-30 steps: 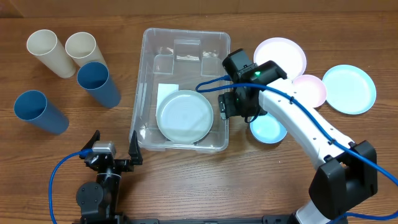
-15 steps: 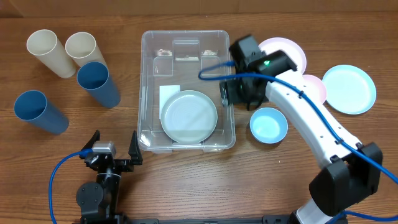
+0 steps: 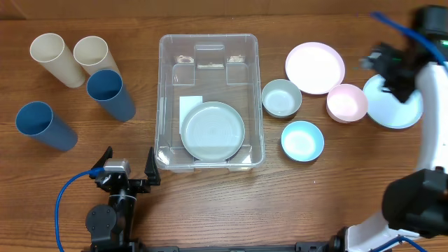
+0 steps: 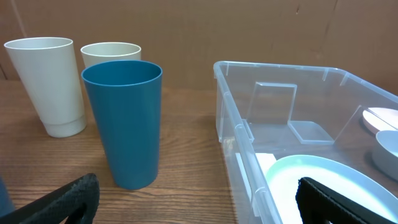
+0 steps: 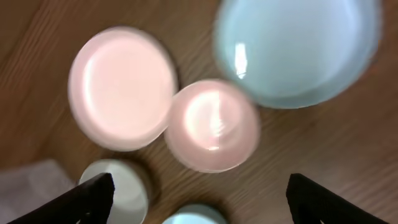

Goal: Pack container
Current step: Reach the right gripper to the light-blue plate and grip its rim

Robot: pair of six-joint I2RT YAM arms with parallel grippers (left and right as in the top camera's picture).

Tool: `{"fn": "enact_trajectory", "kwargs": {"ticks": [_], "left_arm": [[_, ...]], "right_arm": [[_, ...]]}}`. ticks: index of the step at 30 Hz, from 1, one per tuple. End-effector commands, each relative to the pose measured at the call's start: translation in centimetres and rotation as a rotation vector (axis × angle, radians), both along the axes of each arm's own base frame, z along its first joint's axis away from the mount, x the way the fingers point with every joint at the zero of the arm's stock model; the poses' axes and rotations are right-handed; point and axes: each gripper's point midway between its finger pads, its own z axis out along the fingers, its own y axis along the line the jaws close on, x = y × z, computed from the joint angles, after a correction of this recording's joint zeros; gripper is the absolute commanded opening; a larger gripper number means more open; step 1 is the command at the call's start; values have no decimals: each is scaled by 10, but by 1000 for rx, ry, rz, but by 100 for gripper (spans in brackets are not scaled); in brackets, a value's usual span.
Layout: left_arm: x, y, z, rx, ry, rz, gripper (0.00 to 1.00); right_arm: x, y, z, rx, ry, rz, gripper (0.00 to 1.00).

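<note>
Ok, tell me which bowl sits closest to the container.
The grey-green bowl, right beside the container's right wall; the blue bowl and pink bowl sit farther out.

Grouped upright at left: cream cups [image 3: 56, 59] side by side, upper blue cup [image 3: 110, 94] just below, lower blue cup [image 3: 45, 126] apart. Clustered at right: grey-green bowl [image 3: 281, 98], blue bowl [image 3: 302, 140], pink bowl [image 3: 346, 103], pink plate [image 3: 315, 67], pale blue plate [image 3: 399, 112].
</note>
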Motion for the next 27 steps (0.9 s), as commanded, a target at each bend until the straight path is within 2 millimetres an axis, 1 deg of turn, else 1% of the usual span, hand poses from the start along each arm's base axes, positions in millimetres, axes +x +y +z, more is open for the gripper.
{"fn": "enact_trajectory", "kwargs": {"ticks": [1, 2, 4, 8, 11, 16, 20, 22, 24, 25, 26, 27], "left_arm": [[0, 3, 0, 13, -5, 14, 100], [0, 3, 0, 13, -5, 14, 100], [0, 3, 0, 13, -5, 14, 100], [0, 3, 0, 13, -5, 14, 100], [0, 3, 0, 13, -5, 14, 100], [0, 3, 0, 13, -5, 14, 100], [0, 3, 0, 13, -5, 14, 100], [0, 3, 0, 13, -5, 14, 100], [0, 3, 0, 13, -5, 14, 100], [0, 3, 0, 13, -5, 14, 100], [0, 3, 0, 13, -5, 14, 100], [0, 3, 0, 13, -5, 14, 100]], "right_arm": [[-31, -55, -24, 55, 47, -254, 92], [-38, -68, -33, 61, 57, -290, 92], [-54, -97, -58, 71, 72, -376, 92], [-62, -118, -89, 74, 64, -452, 90], [-60, -122, -114, 69, 69, -459, 89], [-52, -127, -155, 78, 88, -457, 88], [-53, -126, -188, 104, 150, -457, 87], [-54, -125, -196, 110, 166, -458, 82], [-53, -126, -197, 109, 162, -457, 76], [-52, -127, -196, 107, 157, -457, 68], [-52, -127, -196, 106, 155, -457, 63], [-51, -127, -196, 106, 154, -457, 54]]}}
